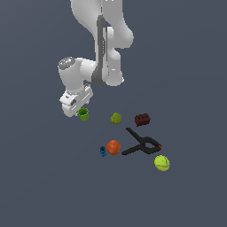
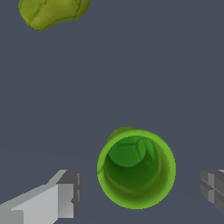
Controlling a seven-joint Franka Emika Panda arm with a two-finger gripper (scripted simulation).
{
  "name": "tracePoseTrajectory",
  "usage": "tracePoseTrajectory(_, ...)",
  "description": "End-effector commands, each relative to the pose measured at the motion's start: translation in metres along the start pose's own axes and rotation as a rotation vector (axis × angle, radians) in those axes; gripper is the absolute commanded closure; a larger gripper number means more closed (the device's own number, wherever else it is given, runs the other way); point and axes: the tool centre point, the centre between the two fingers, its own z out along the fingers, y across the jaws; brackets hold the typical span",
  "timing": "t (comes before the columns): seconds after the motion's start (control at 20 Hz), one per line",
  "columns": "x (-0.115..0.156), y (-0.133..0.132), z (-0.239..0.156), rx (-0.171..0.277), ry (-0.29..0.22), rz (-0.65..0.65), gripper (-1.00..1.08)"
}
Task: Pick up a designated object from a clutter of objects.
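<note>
With jaws spread, arm (image 1: 95,48) straddles green cup (image 2: 136,168).

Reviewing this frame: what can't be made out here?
- Cup: in the exterior view it shows very small beside the gripper, so any contact is unclear.
- Fingers: cut off by the wrist view's edges; only tips show.
- Olive fruit: cut by the wrist view's edge.
- Blue piece: too small in the exterior view to identify.

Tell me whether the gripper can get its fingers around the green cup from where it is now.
Probably yes. The gripper is open, with one of its fingers on each side of the green cup and bare floor between. The olive fruit lies well clear.
</note>
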Motion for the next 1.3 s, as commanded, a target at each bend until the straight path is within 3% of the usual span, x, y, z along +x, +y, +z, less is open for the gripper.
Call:
tracePoseTrajectory(0.0, 0.000, 0.000, 0.005, 0.000, -0.001, 0.000, -0.92)
tracePoseTrajectory(0.75, 0.000, 0.000, 0.047, 0.000, 0.000, -0.003, -0.92)
tracePoseTrajectory(0.8, 0.000, 0.000, 0.047, 0.000, 0.000, -0.003, 1.08)
tracePoseTrajectory(1.25, 0.000, 0.000, 0.047, 0.000, 0.000, -0.003, 1.08)
